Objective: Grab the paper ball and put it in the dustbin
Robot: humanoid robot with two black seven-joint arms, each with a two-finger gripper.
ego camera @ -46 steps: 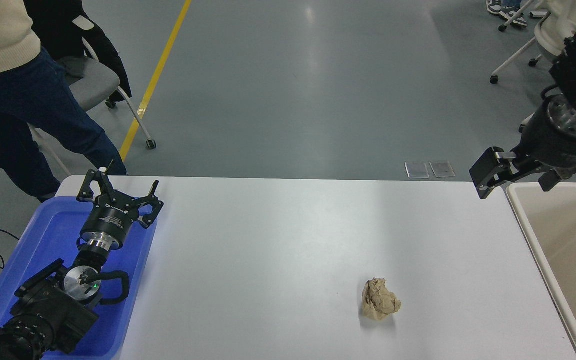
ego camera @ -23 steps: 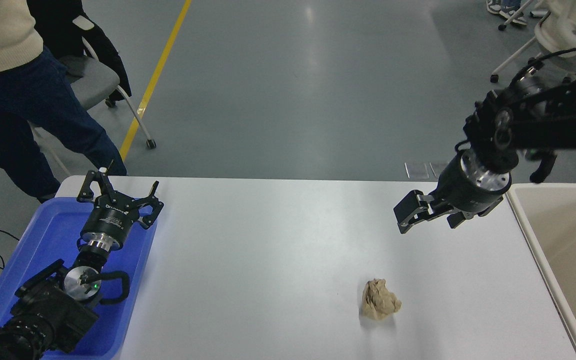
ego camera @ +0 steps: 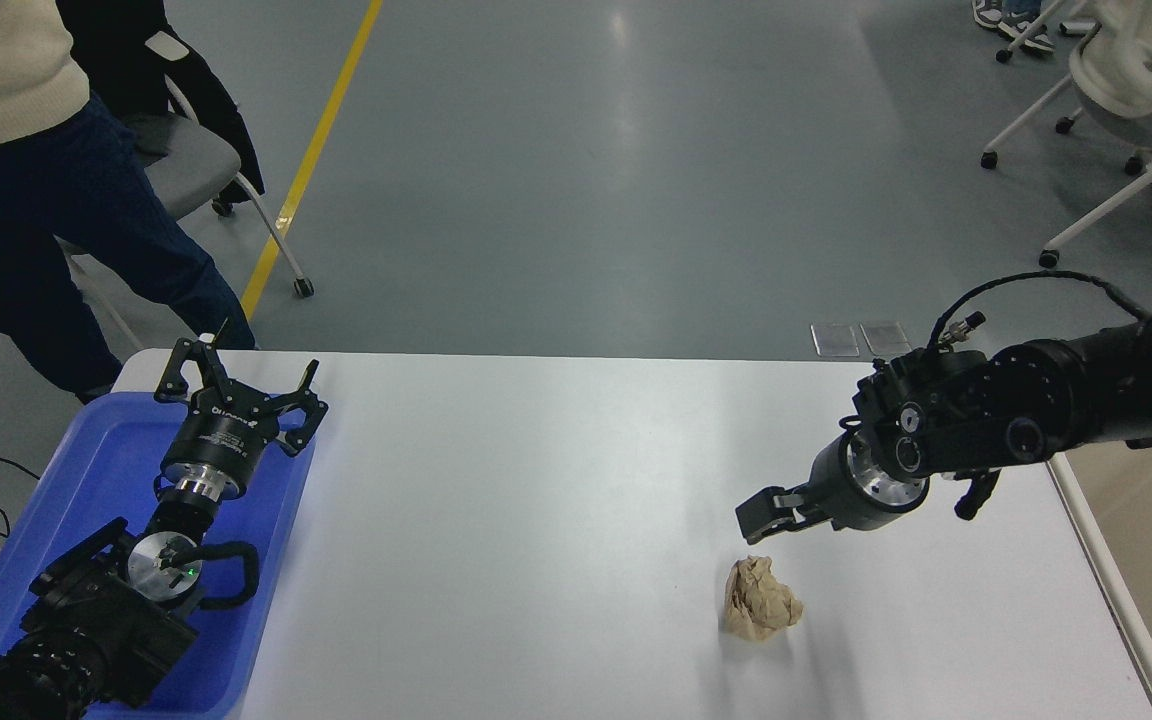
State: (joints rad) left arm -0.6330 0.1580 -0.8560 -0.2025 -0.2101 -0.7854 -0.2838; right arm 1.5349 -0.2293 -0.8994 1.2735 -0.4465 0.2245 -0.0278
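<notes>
While dustbin (ego camera: 1136,600) flanks it, right tool (ego camera: 758,520) hovers over paper ball (ego camera: 760,600).

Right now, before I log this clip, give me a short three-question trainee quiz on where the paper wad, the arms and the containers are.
1. True or false: the crumpled tan-brown paper ball is held off the white table.
2. Which gripper is nearest the ball? A) left gripper B) right gripper
3. Fill in: the left gripper sits over the shallow ____ plastic tray.

Key:
1. False; it lies on the table, with the right gripper just above and beyond it, not touching.
2. B; the beige plastic dustbin is at the right edge.
3. Blue.
</notes>
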